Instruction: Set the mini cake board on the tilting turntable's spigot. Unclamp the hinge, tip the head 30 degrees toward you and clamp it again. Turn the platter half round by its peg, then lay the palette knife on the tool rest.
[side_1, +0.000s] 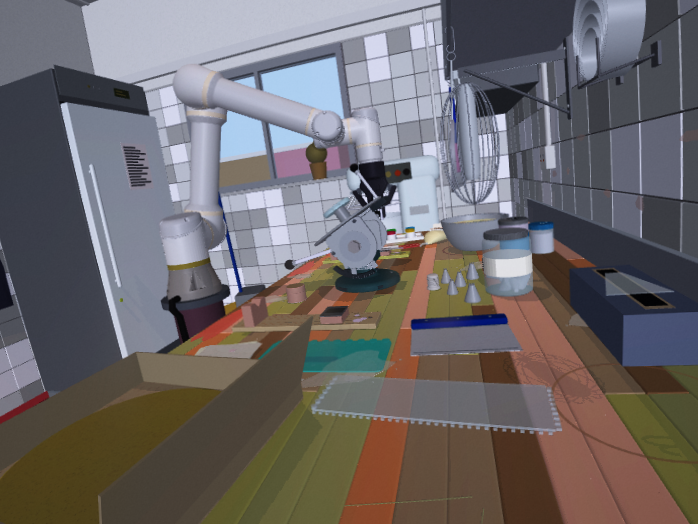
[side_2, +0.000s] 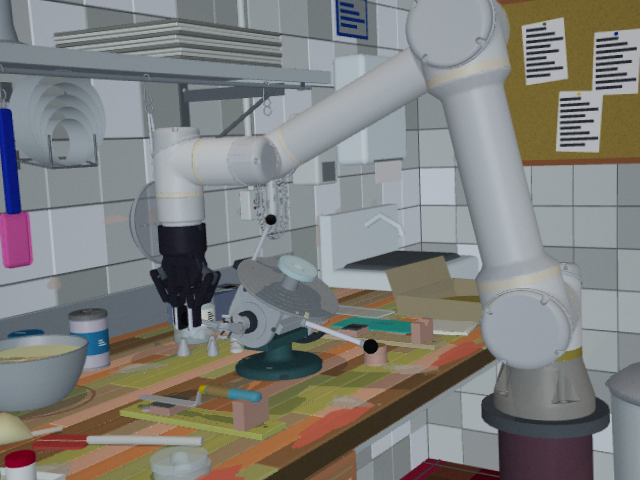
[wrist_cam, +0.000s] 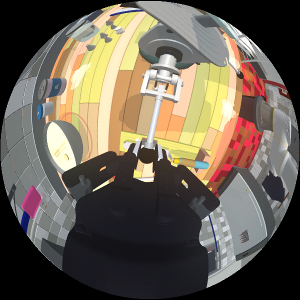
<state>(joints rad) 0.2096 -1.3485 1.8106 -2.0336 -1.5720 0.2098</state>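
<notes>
My gripper (wrist_cam: 147, 154) points down beside the tilting turntable (side_2: 279, 315), closed on the black ball end of the hinge clamp lever (wrist_cam: 147, 155), whose metal rod runs to the clevis on the side of the head (wrist_cam: 161, 84). The platter (side_2: 289, 292) is tilted, and the pale mini cake board (side_2: 296, 268) sits on its spigot. A peg with a black knob (side_2: 270, 219) rises from the platter's far rim. Another black-knobbed rod (side_2: 370, 344) reaches out low on the near side. The palette knife (side_2: 227, 394), with a blue and yellow handle, lies on a green board in front of the turntable.
Behind the turntable stand a white mixer (side_1: 417, 194) and a tiled wall. Piping nozzles (side_1: 459, 282), jars (side_1: 507, 271) and a bowl (side_1: 471, 230) crowd its right side. A scraper (side_1: 462, 335), a clear mat (side_1: 437, 403) and a cardboard box (side_1: 141, 428) lie nearer the side camera.
</notes>
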